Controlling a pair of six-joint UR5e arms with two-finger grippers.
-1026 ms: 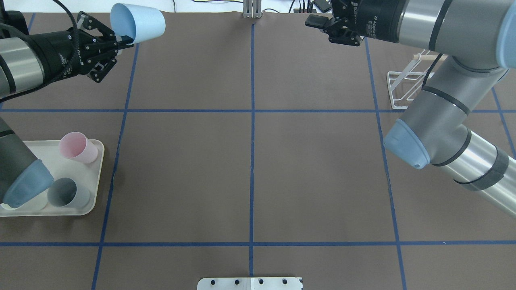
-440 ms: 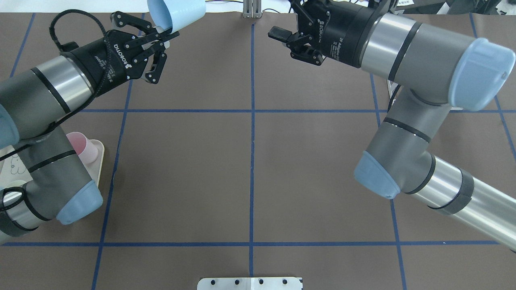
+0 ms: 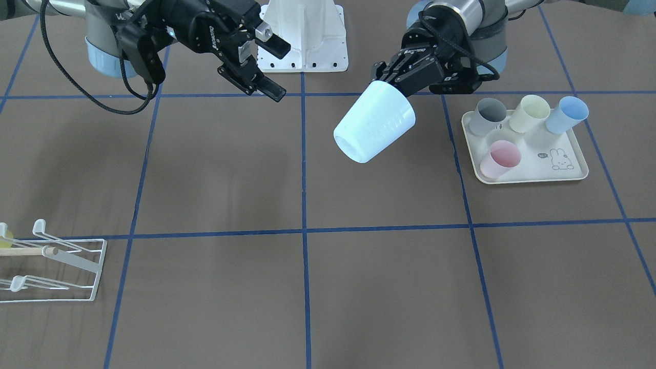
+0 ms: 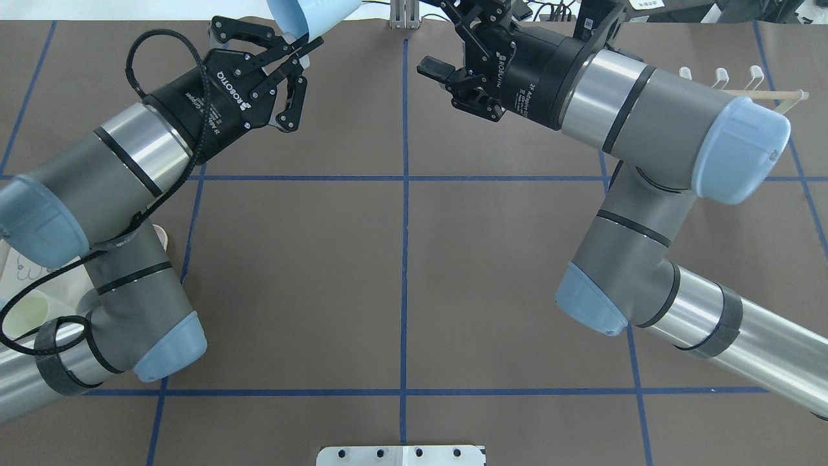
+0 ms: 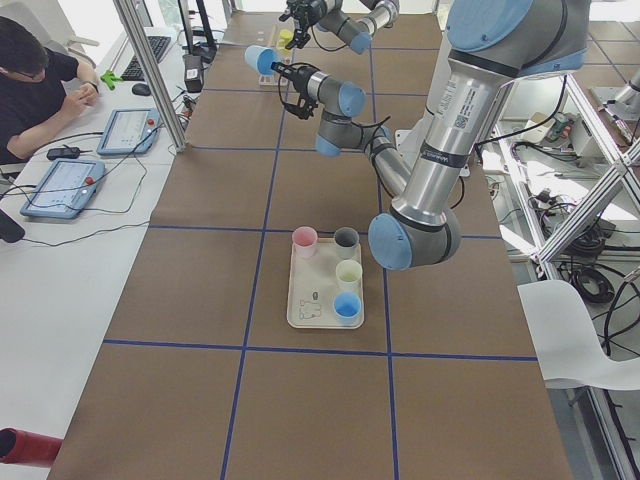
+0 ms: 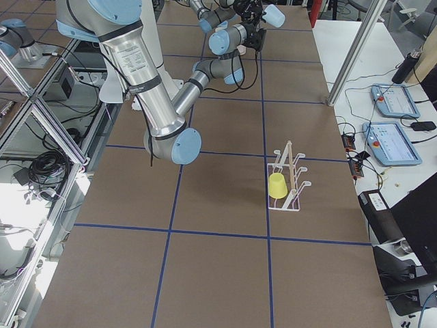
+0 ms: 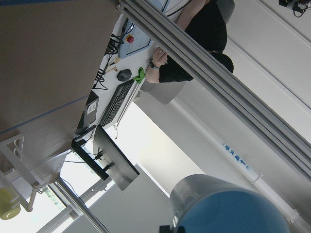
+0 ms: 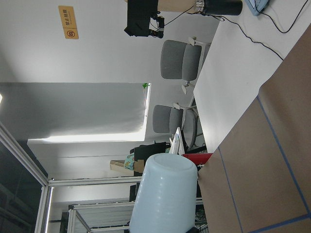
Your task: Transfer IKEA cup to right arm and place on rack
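Note:
The IKEA cup point(image 3: 374, 123), pale blue, hangs tilted above the table's far middle, its base pointing away from the robot. My left gripper point(image 3: 393, 78) is shut on its rim. The overhead view shows the cup point(image 4: 312, 14) at the top edge, with the left gripper point(image 4: 292, 50) just below it. My right gripper point(image 3: 277, 69) stands open a short way off, facing the cup, with nothing between its fingers; its wrist view shows the cup point(image 8: 165, 194) ahead. The white wire rack point(image 3: 51, 266) with its wooden dowel stands at the table's right end, and a yellow cup point(image 6: 278, 185) hangs on it.
A cream tray point(image 3: 564, 174) with a rabbit drawing lies on the robot's left and holds grey point(image 3: 489, 115), cream point(image 3: 530, 114), blue point(image 3: 566, 114) and pink point(image 3: 499, 158) cups. A person point(image 5: 35, 80) sits at a side desk.
Both arms have swung toward the table's midline. The left gripper has carried the cup to the right and the open right gripper has come left, so the gap between them has narrowed.

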